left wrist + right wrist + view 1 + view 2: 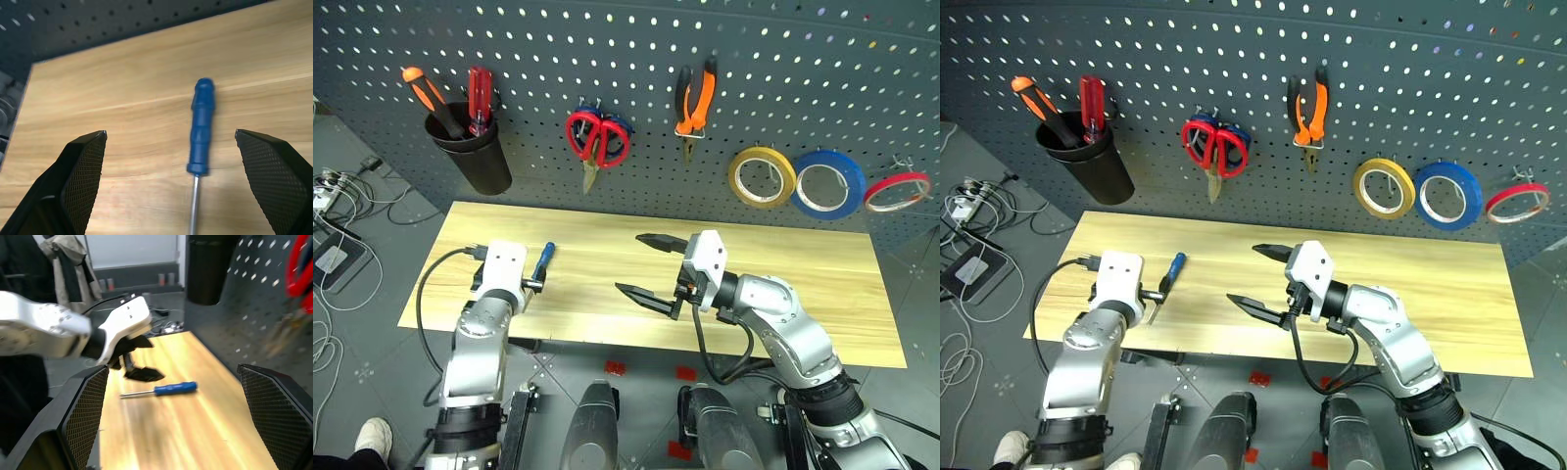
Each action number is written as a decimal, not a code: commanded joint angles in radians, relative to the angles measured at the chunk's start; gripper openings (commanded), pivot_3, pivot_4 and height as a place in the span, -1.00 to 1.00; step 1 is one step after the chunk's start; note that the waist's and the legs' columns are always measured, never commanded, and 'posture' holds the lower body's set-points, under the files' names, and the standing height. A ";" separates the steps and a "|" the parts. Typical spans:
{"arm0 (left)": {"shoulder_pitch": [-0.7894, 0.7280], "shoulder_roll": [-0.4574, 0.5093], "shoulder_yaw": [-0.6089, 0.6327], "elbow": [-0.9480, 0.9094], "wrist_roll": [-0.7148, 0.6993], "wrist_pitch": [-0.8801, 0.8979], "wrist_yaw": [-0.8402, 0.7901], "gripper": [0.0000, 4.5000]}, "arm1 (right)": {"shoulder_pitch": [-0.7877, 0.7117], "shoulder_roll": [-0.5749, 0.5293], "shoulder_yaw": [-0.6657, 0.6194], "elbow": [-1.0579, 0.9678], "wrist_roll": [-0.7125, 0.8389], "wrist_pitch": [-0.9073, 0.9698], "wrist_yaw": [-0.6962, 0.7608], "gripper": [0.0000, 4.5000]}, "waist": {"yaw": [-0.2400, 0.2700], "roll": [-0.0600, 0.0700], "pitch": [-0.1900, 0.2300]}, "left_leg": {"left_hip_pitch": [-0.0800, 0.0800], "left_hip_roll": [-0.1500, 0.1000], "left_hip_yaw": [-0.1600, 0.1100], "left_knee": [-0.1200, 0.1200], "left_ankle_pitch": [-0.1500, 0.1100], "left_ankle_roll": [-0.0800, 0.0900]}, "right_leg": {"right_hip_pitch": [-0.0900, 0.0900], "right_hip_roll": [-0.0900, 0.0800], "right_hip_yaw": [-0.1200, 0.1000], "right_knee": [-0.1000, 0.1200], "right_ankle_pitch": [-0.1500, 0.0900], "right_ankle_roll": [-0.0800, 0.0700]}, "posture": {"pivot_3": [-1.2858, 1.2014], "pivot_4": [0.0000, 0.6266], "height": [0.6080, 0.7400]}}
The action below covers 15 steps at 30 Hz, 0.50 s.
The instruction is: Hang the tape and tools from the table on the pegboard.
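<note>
A small blue-handled screwdriver (pixel 542 262) lies on the light wood table (pixel 803 274) near its left end. My left gripper (pixel 171 132) is open just over it, one finger on each side of the blue handle (pixel 202 125), not touching it. My right gripper (pixel 629 262) is open and empty above the middle of the table, pointing left. On the dark pegboard (pixel 607 59) hang the red-handled scissors (pixel 597 137), the orange-and-black pliers (pixel 695 98) and the yellow tape (pixel 762 176).
A black cup (pixel 475 157) on the pegboard's left holds an orange and a red screwdriver. A blue roll (pixel 828 183) and a thin red roll (pixel 897 191) hang right of the yellow tape. Cables (pixel 333 215) lie on the floor at the left.
</note>
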 commanded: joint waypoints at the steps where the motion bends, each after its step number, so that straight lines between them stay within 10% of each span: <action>1: -0.083 0.056 0.013 0.131 -0.051 0.003 -0.067 0.97 | -0.024 0.026 0.004 -0.026 0.014 0.038 -0.013 1.00 | 0.000 0.001 0.021 | 0.000 0.000 0.000 0.000 0.000 0.000 | 0.000 0.000 0.000 0.001 0.000 0.000 | 0.17 0.51 1.00; 13: -0.289 0.130 -0.078 0.499 -0.095 -0.035 -0.212 0.97 | 0.004 0.029 0.000 -0.080 0.013 0.104 -0.025 1.00 | -0.005 0.003 0.076 | -0.005 0.001 0.002 0.001 0.001 -0.001 | -0.007 0.001 -0.001 0.005 0.000 0.000 | 0.14 0.62 1.00; 15: -0.301 0.137 -0.082 0.517 -0.097 -0.043 -0.216 0.72 | 0.007 0.027 -0.003 -0.084 0.012 0.108 -0.027 1.00 | -0.006 0.003 0.077 | -0.005 0.001 0.001 0.001 0.001 -0.001 | -0.007 0.001 -0.001 0.005 0.000 0.000 | 0.13 0.61 1.00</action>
